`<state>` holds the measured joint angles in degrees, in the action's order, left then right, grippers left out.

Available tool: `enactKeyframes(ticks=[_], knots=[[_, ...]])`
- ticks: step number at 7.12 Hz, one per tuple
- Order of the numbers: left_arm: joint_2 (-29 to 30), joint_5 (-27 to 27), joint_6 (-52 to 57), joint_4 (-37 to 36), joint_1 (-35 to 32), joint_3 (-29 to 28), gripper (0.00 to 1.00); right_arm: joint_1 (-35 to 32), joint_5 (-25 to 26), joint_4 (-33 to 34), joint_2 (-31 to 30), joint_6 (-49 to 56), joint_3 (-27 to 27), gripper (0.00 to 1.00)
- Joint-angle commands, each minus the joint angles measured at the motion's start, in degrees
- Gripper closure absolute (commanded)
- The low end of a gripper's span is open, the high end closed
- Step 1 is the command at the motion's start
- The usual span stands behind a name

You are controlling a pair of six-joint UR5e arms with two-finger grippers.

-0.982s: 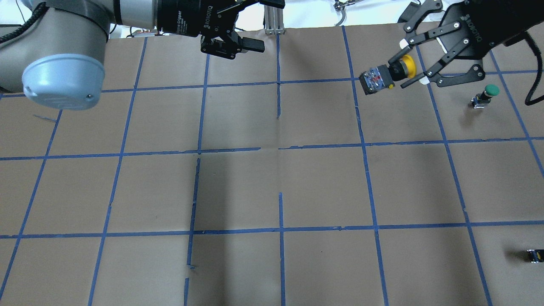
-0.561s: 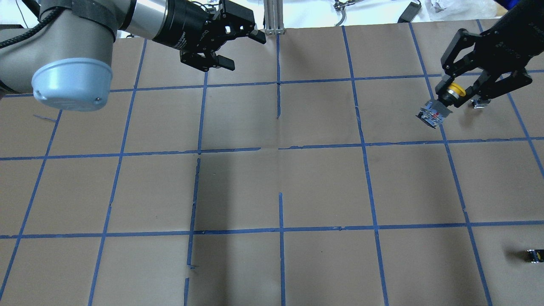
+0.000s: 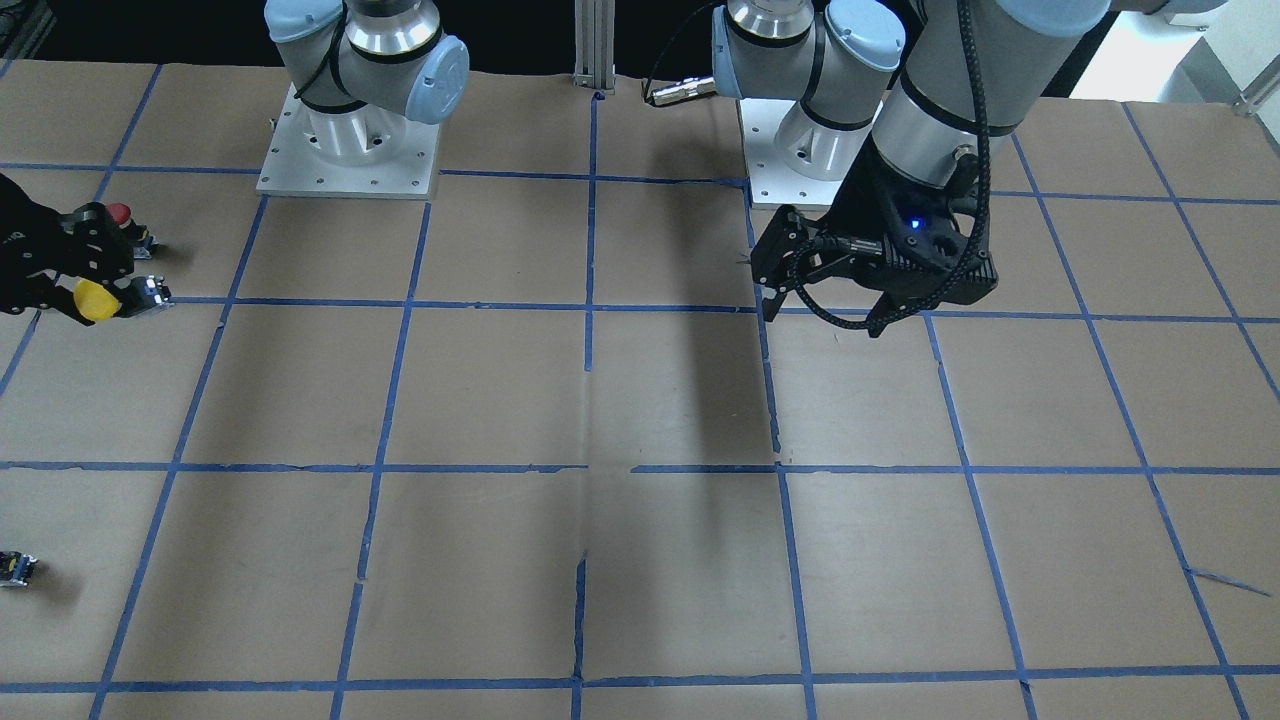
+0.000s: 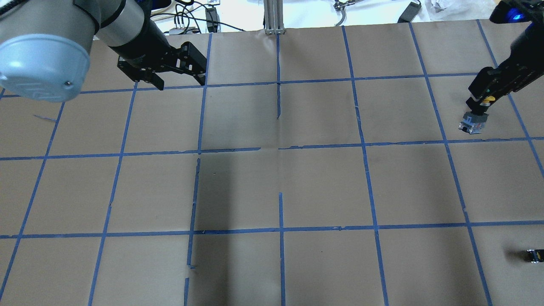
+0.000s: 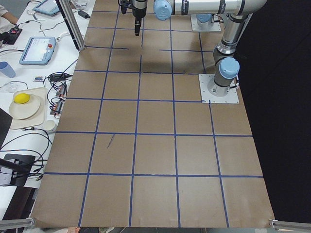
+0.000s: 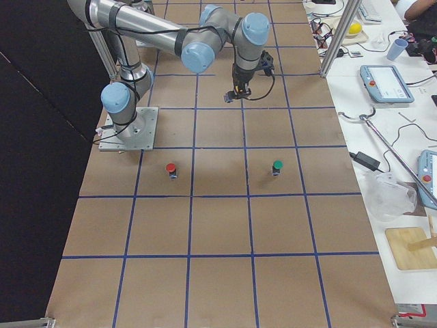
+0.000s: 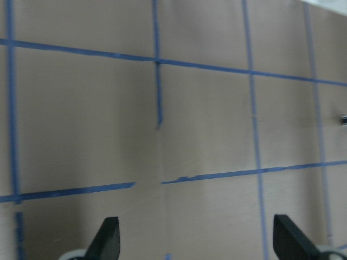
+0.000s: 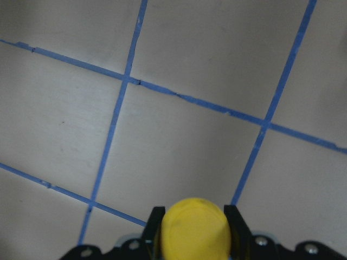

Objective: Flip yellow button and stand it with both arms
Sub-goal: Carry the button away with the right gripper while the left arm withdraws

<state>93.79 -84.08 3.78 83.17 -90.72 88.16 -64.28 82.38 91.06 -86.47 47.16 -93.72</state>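
Observation:
My right gripper [image 4: 479, 104] is shut on the yellow button [image 4: 472, 122] at the table's far right. It grips at the yellow cap, with the grey body pointing down at the brown paper. The front view shows the button [image 3: 95, 300] tilted well above the table, not touching it. In the right wrist view the cap [image 8: 194, 233] sits between my fingers [image 8: 156, 219]. My left gripper [image 4: 182, 83] is open and empty, far away on the left. The left wrist view shows its fingertips [image 7: 108, 241] wide apart.
A red-capped button [image 3: 120, 213] stands just behind my right gripper [image 3: 78, 290]. A green-capped button [image 6: 276, 166] shows in the exterior right view. The red-capped button's base shows at the right edge of the top view. An aluminium post [image 4: 274, 19] stands at mid-edge.
My right gripper has swung right and down with the yellow button, turning its body toward the table. My left gripper has drawn back to the left, still open.

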Motion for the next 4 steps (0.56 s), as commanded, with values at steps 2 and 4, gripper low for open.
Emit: enactKeyframes(ticks=[2, 4], knots=[[-0.8, -4.17, 6.06, 18.06, 1.78, -7.99, 0.01, 5.47, 6.95, 10.94, 1.38, 0.09, -5.23, 0.81], [-1.33, -3.99, 6.15, 17.91, 1.78, -6.42, 0.01, 9.58, 7.62, 22.16, 2.96, -4.7, -10.4, 0.82]])
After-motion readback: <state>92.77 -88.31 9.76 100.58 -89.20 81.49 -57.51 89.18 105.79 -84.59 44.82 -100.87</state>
